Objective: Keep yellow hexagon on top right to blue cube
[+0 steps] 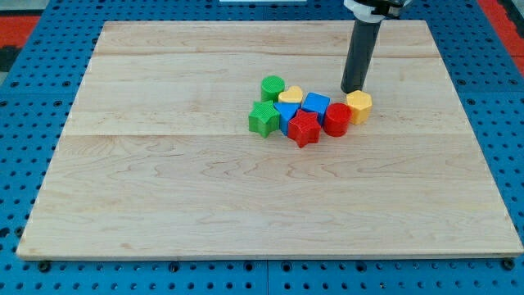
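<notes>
- Camera view, task status: the yellow hexagon (359, 106) lies at the right end of the block cluster, to the view's right of the blue cube (315, 104) and at about the same height in the view, not clearly above it. The placement reads as partly achieved (right: yes; top: doubtful). What remains, as a judgement, is a short push toward the view's top so that the hexagon sits diagonally up and right of the cube.
- Camera view, contact: the hexagon touches the red cylinder (336, 119), which stands between it and the lower right of the blue cube. Hexagon and cube are near each other but do not appear to touch.
- Camera view, tool: my tip (354, 89) rests on the wooden board (164, 180) just beside the hexagon, at its upper-left edge, in the pocket between hexagon and blue cube. There is no claw on this arm, only the dark rod, so no open or closed condition applies.
- Camera view, task object appearance: the hexagon is a low, flat-topped prism, orange-yellow, upright, with its side facets visible; it is unobstructed apart from the rod close behind it.
- Camera view, neighbours: a yellow heart (290, 96), a green cylinder (273, 88), a green star (263, 118), a red star (304, 129) and a second blue block (286, 115) (shape unclear, partly hidden) pack the cluster to the cube's left.
</notes>
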Robot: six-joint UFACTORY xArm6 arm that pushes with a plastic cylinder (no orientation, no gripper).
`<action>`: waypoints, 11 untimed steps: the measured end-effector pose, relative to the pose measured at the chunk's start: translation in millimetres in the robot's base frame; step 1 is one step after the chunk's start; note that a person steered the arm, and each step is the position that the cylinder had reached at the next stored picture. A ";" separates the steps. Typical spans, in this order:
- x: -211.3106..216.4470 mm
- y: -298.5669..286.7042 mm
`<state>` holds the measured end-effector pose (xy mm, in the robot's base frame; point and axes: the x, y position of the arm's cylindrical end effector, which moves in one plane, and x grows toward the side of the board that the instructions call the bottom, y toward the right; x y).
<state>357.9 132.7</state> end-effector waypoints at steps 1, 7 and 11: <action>0.0 1.3; 47.1 64.9; 42.2 -8.4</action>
